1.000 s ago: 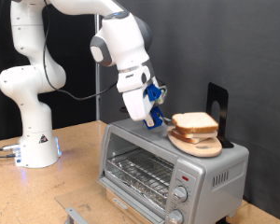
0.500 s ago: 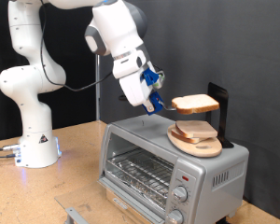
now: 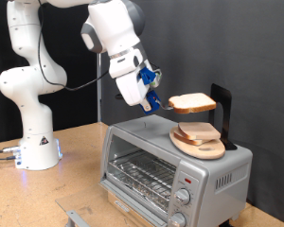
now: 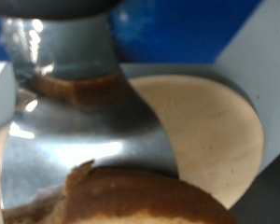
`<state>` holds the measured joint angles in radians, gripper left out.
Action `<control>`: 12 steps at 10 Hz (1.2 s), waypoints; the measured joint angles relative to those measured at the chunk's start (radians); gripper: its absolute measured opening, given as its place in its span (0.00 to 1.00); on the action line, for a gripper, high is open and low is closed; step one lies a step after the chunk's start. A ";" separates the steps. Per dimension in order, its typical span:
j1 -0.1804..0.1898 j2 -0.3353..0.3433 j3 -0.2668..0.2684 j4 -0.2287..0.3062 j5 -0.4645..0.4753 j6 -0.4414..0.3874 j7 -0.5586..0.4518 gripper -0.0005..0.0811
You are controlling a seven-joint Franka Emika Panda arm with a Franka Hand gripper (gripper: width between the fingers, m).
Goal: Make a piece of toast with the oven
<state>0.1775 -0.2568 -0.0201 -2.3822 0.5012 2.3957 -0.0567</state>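
Note:
My gripper (image 3: 159, 105) grips the handle of a metal spatula under the piece of toast (image 3: 192, 102), a pale slice with a brown crust. It holds the slice level in the air, a little above the round wooden board (image 3: 201, 145) that lies on top of the silver oven (image 3: 142, 156). The oven's glass door is folded down open, with the wire rack (image 3: 137, 173) seen inside. In the wrist view the shiny metal spatula blade is under the brown crust (image 4: 140, 191), and the pale board (image 4: 215, 131) lies below.
A black upright stand (image 3: 221, 104) rises behind the board on the oven top. The oven's round knobs (image 3: 185, 197) are at its front right. The white arm base (image 3: 33, 142) stands on the wooden table (image 3: 47, 194) at the exterior view's left.
The gripper has lifted the slice off the board, moving up and slightly to the exterior view's left. The slice now hangs clear above the board.

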 joint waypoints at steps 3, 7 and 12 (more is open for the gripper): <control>-0.026 -0.070 -0.045 -0.088 -0.006 -0.019 -0.052 0.49; -0.060 -0.178 -0.104 -0.201 -0.007 -0.041 -0.157 0.49; -0.080 -0.245 -0.129 -0.263 -0.019 -0.054 -0.188 0.49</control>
<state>0.0978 -0.5023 -0.1488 -2.6449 0.4823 2.3413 -0.2448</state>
